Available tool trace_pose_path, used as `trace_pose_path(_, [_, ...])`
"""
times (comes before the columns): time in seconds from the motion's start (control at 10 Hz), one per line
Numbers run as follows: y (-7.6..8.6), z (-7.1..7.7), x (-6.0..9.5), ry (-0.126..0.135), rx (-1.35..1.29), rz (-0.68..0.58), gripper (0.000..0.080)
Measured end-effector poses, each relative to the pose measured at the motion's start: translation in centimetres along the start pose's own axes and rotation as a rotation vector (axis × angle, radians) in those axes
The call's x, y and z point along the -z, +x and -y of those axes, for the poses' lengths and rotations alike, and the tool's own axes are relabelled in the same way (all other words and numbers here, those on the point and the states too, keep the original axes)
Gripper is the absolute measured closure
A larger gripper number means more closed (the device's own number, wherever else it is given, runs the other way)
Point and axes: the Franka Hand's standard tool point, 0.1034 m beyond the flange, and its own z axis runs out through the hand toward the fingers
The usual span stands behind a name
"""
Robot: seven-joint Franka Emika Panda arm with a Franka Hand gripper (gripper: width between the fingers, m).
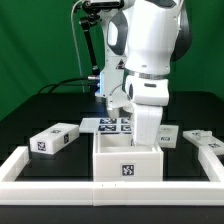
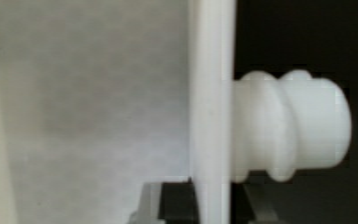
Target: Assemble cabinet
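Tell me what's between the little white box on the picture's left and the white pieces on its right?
The exterior view shows the square cabinet shell between them, with the robot arm reaching down over it.

The black table (image 1: 40, 110) carries the cabinet shell (image 1: 127, 166), box parts (image 1: 52, 141) (tagged), marker board (image 1: 100, 124).

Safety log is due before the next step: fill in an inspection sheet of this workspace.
Surface: black table, low white border frame along its edge.
Job's things: white plastic square cabinet shell at front; white tagged box part on the exterior view's left.
Clutter: nothing seen.
Grippers: two-finger gripper down at the shell, jaws hidden.
Cables: black cable behind the white arm.
Surroundings: green backdrop; flat white marker board.
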Motion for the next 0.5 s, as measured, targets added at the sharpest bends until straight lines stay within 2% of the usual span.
trace_pose_path(0.3, [0.2, -0.1, 0.0, -0.002, -0.003, -0.001, 0.0764])
trace_pose_path(0.5, [1.9, -1.2, 0.2, -0.014, 0.011, -0.012, 0.0764])
